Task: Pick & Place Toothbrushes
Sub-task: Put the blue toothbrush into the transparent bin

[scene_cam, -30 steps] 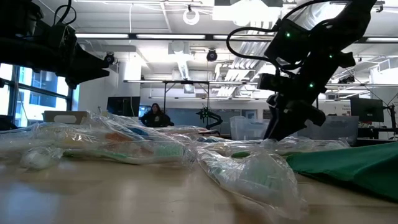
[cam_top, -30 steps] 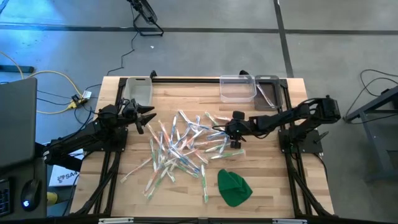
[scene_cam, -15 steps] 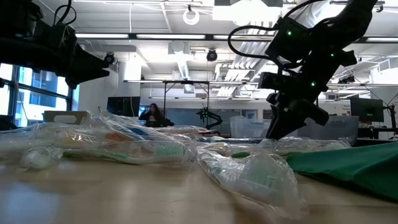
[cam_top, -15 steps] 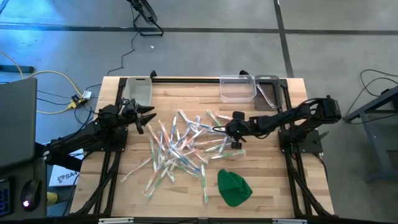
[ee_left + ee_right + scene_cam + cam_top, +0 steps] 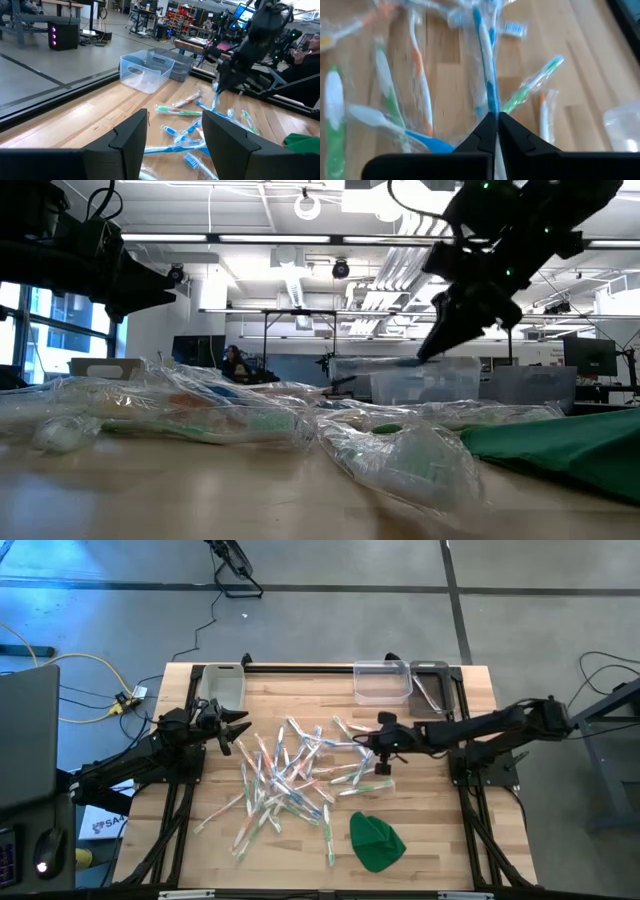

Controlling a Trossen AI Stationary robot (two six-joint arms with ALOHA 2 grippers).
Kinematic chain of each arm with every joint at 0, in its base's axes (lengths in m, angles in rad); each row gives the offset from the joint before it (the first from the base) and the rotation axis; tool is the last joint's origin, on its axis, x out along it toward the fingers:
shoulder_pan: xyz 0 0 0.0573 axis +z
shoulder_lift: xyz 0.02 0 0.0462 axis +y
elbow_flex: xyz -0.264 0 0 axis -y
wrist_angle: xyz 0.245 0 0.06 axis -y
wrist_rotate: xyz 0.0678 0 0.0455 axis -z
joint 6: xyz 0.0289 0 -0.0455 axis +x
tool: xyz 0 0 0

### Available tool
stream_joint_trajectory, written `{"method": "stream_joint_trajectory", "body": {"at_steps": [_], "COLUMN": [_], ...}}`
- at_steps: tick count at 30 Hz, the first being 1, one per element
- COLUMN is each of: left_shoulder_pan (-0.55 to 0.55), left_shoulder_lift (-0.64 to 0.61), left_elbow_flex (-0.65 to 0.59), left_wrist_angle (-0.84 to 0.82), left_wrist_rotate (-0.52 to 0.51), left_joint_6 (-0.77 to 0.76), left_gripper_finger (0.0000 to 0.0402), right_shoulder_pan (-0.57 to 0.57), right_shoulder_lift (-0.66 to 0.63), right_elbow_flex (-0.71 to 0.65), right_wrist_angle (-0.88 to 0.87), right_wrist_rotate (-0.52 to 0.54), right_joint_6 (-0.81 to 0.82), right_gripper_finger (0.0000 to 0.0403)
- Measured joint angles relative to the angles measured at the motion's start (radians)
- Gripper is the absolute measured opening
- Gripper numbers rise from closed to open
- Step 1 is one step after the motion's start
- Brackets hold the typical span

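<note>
Many toothbrushes in clear wrappers lie scattered flat on the wooden table. My right gripper hangs above the pile's right edge, shut on a wrapped blue toothbrush. The low view shows that toothbrush above the pile. At the table's left side my left gripper stands open, level and empty, clear of the pile; its fingers frame the left wrist view. My right gripper pinches the blue toothbrush at one end of its wrapped handle between its two fingertips. The fingers slant down from the table's right side. The toothbrush reaches on past the fingertips toward the pile and is lifted above the table.
Two clear bins stand at the far right edge and a third bin at the far left. A green cloth lump lies near the front right. Bare wood shows along the near edge.
My right gripper has shut on the blue toothbrush at the pile's right edge and gone up with it. The toothbrush, which lay in the pile, is now lifted off the table. The other toothbrushes lie as before.
</note>
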Motion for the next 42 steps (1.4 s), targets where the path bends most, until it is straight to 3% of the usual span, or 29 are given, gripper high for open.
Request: {"method": "stream_joint_trajectory", "body": {"at_steps": [17, 28, 42], "left_shoulder_pan": [0.0, 0.0, 0.0], "left_shoulder_lift": [0.0, 0.0, 0.0], "left_elbow_flex": [0.0, 0.0, -0.002], "left_wrist_angle": [0.001, 0.001, 0.017], "left_wrist_rotate": [0.0, 0.0, 0.001], "left_joint_6": [0.0, -0.003, -0.056], "left_gripper_finger": [0.0187, 0.0187, 0.0187], "right_shoulder_pan": [0.0, 0.0, -0.005], "right_shoulder_lift": [-0.315, -0.397, -0.397], "right_elbow_flex": [0.0, 0.0, 0.0], "right_wrist_angle": [-0.03, -0.028, 0.044], "right_wrist_rotate": [0.034, 0.095, 0.356], "right_joint_6": [0.0, 0.001, -0.059], "right_gripper_finger": [0.0002, 0.0002, 0.0003]}}
